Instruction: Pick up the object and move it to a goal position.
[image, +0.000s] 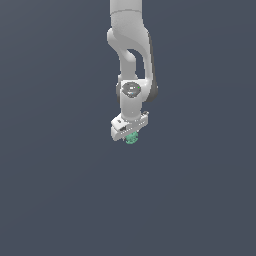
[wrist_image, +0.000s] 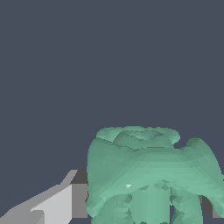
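Observation:
The object (image: 132, 139) is a tiny teal-green lumpy item that peeks out just beneath the white hand of the arm in the exterior view. In the wrist view the object (wrist_image: 148, 175) looms large, with a rounded ribbed top and lobed sides. My gripper (image: 130, 135) points downward and is shut on it. One grey finger (wrist_image: 61, 203) with a dark pad presses against one flank of the object. Only a sliver of the other finger (wrist_image: 216, 212) shows past the opposite flank. The lower part of the object is cut off by the wrist view's edge.
A uniform dark slate-blue backdrop (image: 50, 200) lies behind the arm in both views.

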